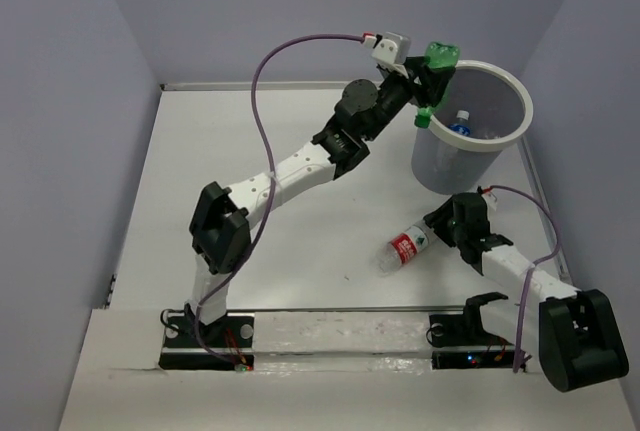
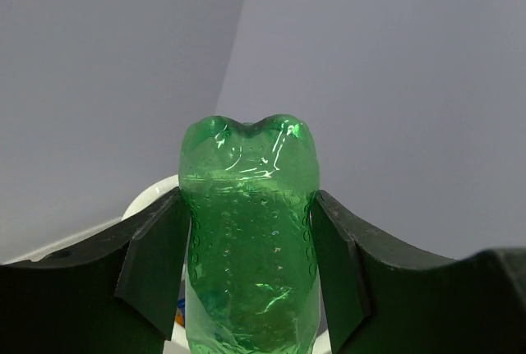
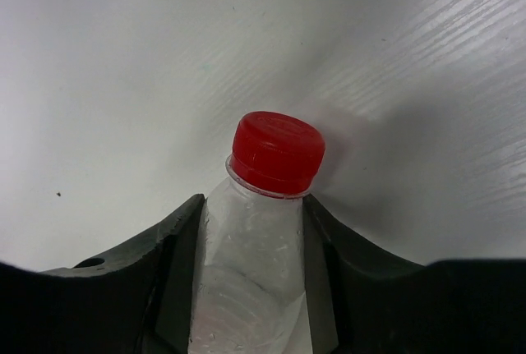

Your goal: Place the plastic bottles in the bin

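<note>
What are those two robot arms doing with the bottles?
They are tidying bottles into the bin. The left gripper holds a green bottle up by the bin's rim, cap down. The right gripper grips a clear red-capped bottle lying on the table. One white-capped bottle is already inside.

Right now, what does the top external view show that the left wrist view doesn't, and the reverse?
Only top external: the right gripper shut on a clear red-labelled bottle that lies on the table, plus both arms and the whole bin. Only left wrist: the green bottle close up, with its dimpled surface and lobed base. Both: the left gripper holding that green bottle by the bin's white rim.
</note>
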{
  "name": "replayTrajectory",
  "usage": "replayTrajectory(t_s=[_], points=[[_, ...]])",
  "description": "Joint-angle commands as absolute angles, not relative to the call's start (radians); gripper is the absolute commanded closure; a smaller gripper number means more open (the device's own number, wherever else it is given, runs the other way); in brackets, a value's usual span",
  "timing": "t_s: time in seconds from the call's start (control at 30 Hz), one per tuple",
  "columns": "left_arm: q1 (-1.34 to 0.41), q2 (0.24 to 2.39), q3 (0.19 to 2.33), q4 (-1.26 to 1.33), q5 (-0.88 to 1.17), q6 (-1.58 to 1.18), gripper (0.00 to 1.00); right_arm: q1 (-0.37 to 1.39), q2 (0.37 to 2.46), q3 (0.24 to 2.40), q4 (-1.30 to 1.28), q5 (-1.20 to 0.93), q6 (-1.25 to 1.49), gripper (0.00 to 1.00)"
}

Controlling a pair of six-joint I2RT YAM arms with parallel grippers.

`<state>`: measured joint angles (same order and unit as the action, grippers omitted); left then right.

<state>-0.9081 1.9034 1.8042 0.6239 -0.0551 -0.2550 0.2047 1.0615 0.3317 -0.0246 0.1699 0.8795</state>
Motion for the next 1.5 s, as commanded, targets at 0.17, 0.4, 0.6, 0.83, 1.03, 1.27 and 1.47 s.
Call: replayTrajectory(t_s=[0.17, 0.4, 0.6, 0.83, 1.03, 1.27, 1.47], points=[[-0.919, 2.199, 2.250, 0.769, -0.061, -0.270, 0.66, 0.219, 0.920, 0.311, 0.035, 0.051, 0.827, 0.61], [-0.930, 2.405, 2.507, 0.767, -0.101, -0.282, 0.29, 0.239, 0.870, 0.318, 0.029, 0.008, 0.804, 0.62], [-0.914, 2.336, 2.393, 0.790, -0.109, -0.264, 0.01, 0.249, 0.833, 0.345, 0.028, -0.029, 0.790, 0.63], [-0.911, 2.255, 2.382, 0.753, -0.072, -0.189, 0.01, 0.249, 0.736, 0.428, -0.041, -0.035, 0.767, 0.63], [-0.902, 2.074, 2.231, 0.709, -0.078, -0.134, 0.01, 0.258, 0.664, 0.566, -0.135, -0.077, 0.733, 0.65], [-0.878, 1.543, 1.614, 0.716, -0.316, -0.020, 0.01, 0.258, 0.664, 0.767, -0.158, -0.034, 0.675, 0.65], [-0.867, 1.175, 1.119, 0.716, -0.408, -0.234, 0.01, 0.258, 0.773, 1.001, -0.127, 0.107, 0.555, 0.65]])
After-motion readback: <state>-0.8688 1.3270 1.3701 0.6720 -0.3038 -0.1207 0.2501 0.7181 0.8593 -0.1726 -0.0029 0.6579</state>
